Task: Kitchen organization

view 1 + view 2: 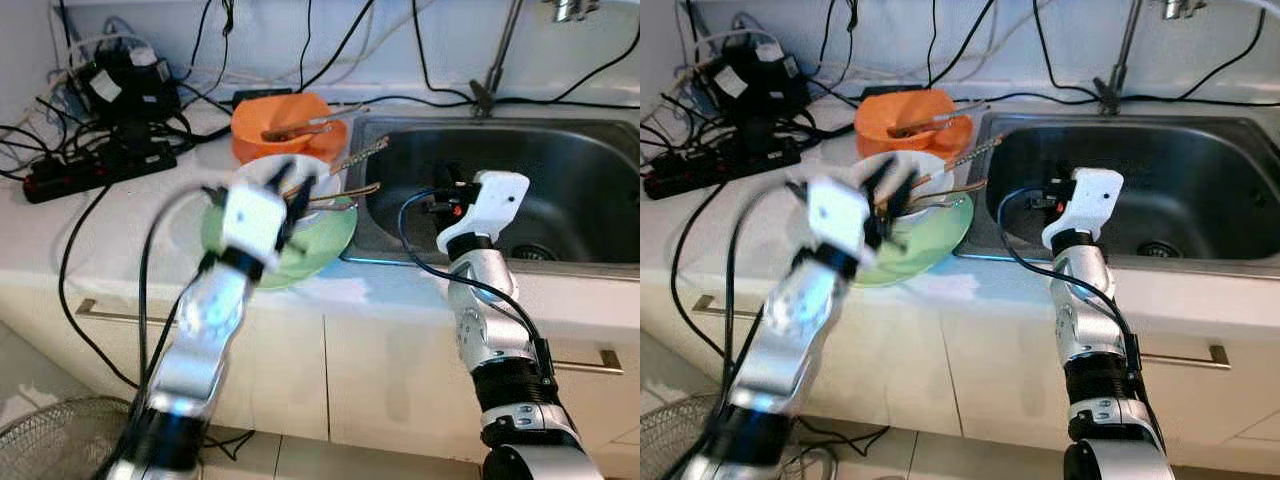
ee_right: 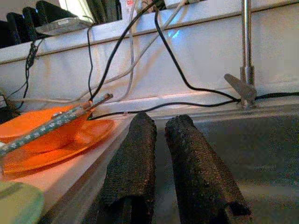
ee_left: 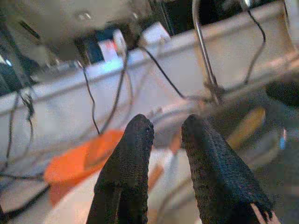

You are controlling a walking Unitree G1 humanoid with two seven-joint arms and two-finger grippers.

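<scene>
The white counter is carrying a steel sink at its right side. A green plate is lying just beside the sink's left edge with a white bowl of utensils on it, an orange bowl sitting behind. The left hand is hovering over the white bowl, fingers slightly apart, gripping nothing. The right hand is reaching over the sink, fingers nearly closed, empty
</scene>
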